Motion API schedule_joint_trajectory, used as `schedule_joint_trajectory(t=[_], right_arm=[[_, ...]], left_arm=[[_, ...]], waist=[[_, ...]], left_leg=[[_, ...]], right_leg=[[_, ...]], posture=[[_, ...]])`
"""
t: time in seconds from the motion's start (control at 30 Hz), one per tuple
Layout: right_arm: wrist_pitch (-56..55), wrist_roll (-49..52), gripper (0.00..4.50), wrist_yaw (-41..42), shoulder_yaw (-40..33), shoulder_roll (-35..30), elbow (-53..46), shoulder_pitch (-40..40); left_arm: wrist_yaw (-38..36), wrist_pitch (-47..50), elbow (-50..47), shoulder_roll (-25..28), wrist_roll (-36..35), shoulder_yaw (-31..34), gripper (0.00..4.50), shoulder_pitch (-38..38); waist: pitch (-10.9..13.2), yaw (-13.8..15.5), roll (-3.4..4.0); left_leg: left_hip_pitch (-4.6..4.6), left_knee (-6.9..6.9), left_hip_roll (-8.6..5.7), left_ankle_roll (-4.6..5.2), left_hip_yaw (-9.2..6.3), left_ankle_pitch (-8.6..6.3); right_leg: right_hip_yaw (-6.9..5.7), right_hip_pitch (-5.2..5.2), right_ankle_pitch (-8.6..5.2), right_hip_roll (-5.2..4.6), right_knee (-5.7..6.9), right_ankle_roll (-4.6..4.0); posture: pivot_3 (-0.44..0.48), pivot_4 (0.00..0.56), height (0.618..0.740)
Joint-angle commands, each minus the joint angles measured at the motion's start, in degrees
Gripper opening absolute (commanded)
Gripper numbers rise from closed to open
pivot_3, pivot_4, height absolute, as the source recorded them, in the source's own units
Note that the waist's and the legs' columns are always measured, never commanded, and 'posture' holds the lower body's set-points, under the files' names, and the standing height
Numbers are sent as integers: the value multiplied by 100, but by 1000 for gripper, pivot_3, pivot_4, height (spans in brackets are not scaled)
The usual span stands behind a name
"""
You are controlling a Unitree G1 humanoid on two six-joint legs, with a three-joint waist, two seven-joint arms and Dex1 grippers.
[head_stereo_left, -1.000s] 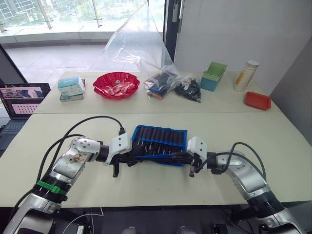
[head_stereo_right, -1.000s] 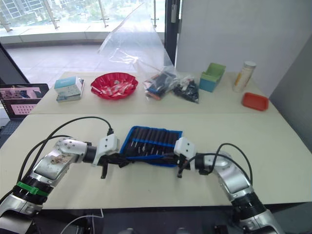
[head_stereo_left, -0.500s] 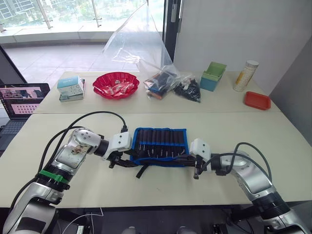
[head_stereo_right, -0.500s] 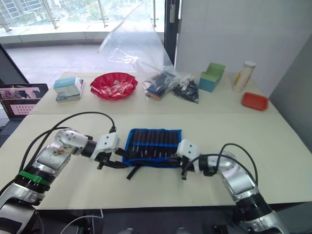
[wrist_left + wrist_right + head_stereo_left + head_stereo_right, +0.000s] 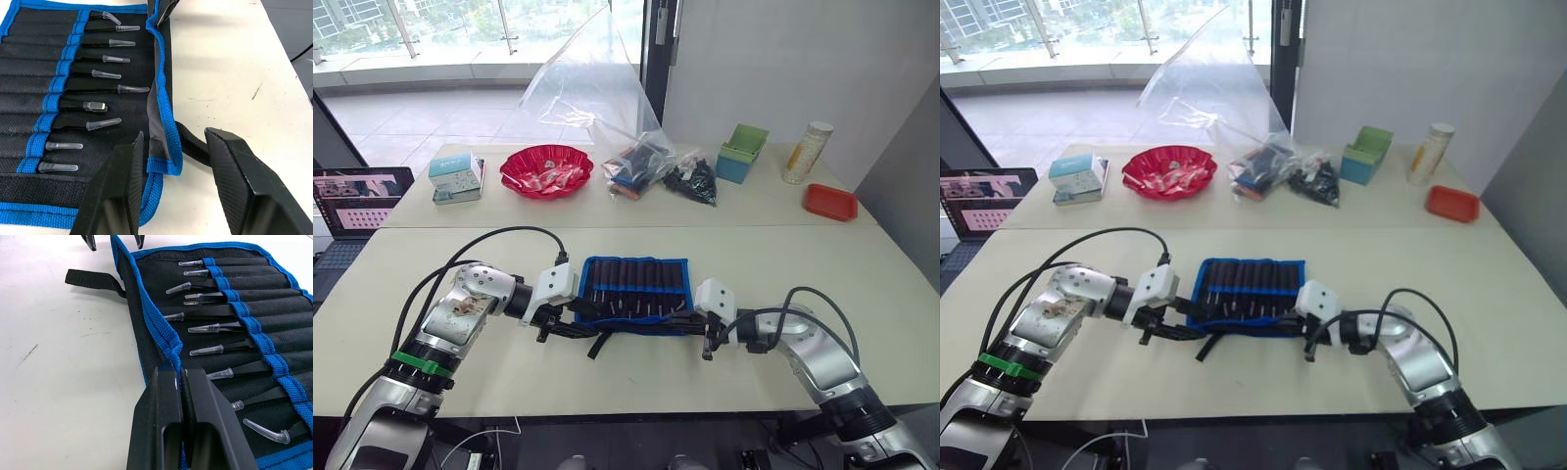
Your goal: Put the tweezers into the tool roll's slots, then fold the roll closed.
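**Roll open on the near table, right gripper pinching its front hem**

Your tool roll (image 5: 636, 294) lies unrolled and flat on the near table (image 5: 862, 284), about midway between the two arms, with its slot rows running across it. The tweezers (image 5: 95, 76) sit in the slots with their clear-capped tips pointing toward the roll's near, blue-bound edge. That near edge is a narrow flap, slightly lifted rather than lying flat. The thin black strap (image 5: 599, 343) trails out from the roll's near left corner onto bare tabletop.

Your right gripper (image 5: 182, 377) is clamped on the blue hem at the near right corner, fingers pressed together with the fabric between them. Your left gripper (image 5: 173, 161) is partly open at the near left corner, one finger over the black fabric, the other over the table beyond the hem, the strap lying between them; it grasps nothing.

You have bare tabletop in front of the roll, to both sides, and behind it up to the seam with the far table. Well apart on that far table stand a red bowl (image 5: 546, 168), a clear plastic bag (image 5: 607, 108), a green box (image 5: 741, 152) and a red tray (image 5: 829, 201).
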Motion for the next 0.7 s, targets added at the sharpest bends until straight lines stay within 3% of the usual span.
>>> schedule_joint_trajectory(t=[0.03, 0.13, 0.3, 0.5, 0.7], right_arm=[[73, 52, 0, -15, -203, -12, -183, -13], [82, 123, 0, -21, -279, 4, -182, 13], [146, 251, 0, -64, -461, 111, -125, -17], [68, -26, 0, -302, -545, 361, 529, -354], [-74, -324, 0, -661, -582, 558, 1196, -680]], left_arm=[[-9, -99, 29, 24, 81, 51, 929, -78], [-25, -288, 135, -15, 152, 37, 40, -139], [240, -438, 472, -335, 237, 130, 40, -448], [815, -865, 1579, -839, 872, -57, 40, -1242], [1103, -1295, 2360, -1095, 1423, -279, 40, -1556]], waist=[[0, 0, 0], [0, 3, 0], [0, 21, 0], [0, 10, -1], [0, -20, -1]], left_leg=[[0, 0, 0, 0, 0, 0], [0, 0, 0, 0, 0, 0], [0, 2, -2, 0, 0, 0], [-1, 9, -4, -8, 1, 5], [-1, 3, -4, -47, 4, 27]], right_leg=[[0, 0, 0, 0, 0, 0], [0, 0, 0, 0, 0, 0], [-1, 1, 0, -1, 0, 0], [-2, 2, 0, -1, 2, 0], [-1, 0, 0, -1, 2, 0]], posture=[[0, 150, 740], [0, 150, 740], [0, 150, 740], [0, 150, 740], [0, 150, 740]])
